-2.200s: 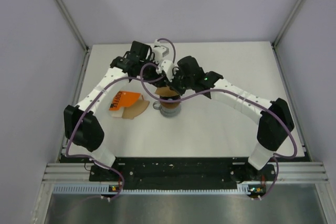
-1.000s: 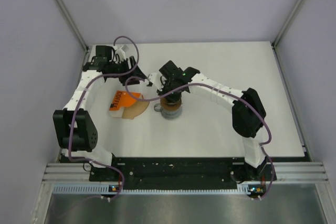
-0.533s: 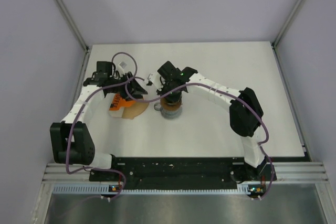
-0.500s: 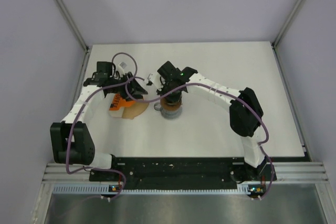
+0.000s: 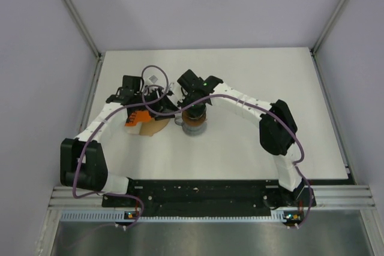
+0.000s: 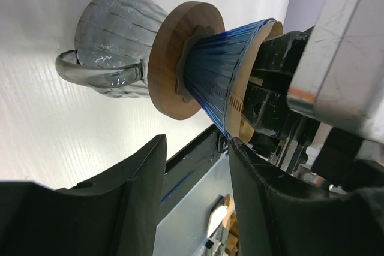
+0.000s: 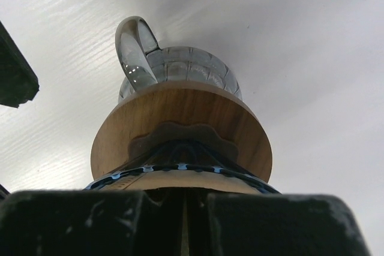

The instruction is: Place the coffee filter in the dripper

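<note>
**Ana:** So where is the coffee filter [image 7: 180,180]?

**Ben:** Down in the dripper [image 6: 222,64]. Its tan edge shows just inside the blue rim. The dripper sits in a wooden ring [image 6: 168,58] on top of the mug [image 6: 114,34], near the middle of the table [image 5: 252,142].

**Ana:** And the right claw [image 7: 184,199]?

**Ben:** Directly over the dripper, pointing down into it. Its fingers are pressed together with a thin tan sliver between them, so it looks clamped on the paper.

**Ana:** What about the left claw [image 6: 195,148]?

**Ben:** Spread apart and holding nothing. It is raised, just beside the mug on the left. From its own camera, the dripper's rim shows beyond the gap between its fingers and touches neither one.

**Ana:** Which way does the mug's handle face?

**Ben:** Toward the left claw.

**Ana:** Anything else on the table?

**Ben:** An orange packet [image 5: 137,116] lies left of the mug, partly under the left arm. Tan papers fan out of it toward the near edge.
</note>
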